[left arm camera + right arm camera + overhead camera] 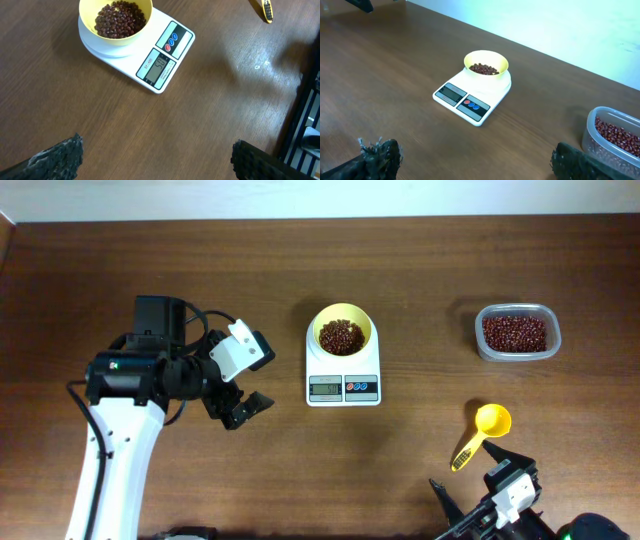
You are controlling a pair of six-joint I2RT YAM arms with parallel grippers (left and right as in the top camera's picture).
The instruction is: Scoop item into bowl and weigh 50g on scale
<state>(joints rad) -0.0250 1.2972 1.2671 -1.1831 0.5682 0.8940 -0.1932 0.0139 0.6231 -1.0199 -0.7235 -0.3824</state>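
Scale (343, 377) long axis front-back, display (325, 388) nearward; left end effector (157, 145), right end effector (477, 150) spread.

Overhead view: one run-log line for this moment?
bowl: on scale, holding beans | yellow scoop: on table | clear container: beans inside | left gripper: open, empty | right gripper: open, empty

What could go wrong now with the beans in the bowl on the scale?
The left gripper, open and empty, is near the scale; a careless move might nudge it and tip the bowl or spill beans. The yellow scoop lies loose on the table; a clumsy grab could flick it away. The display is readable, but another scoop might add too many.
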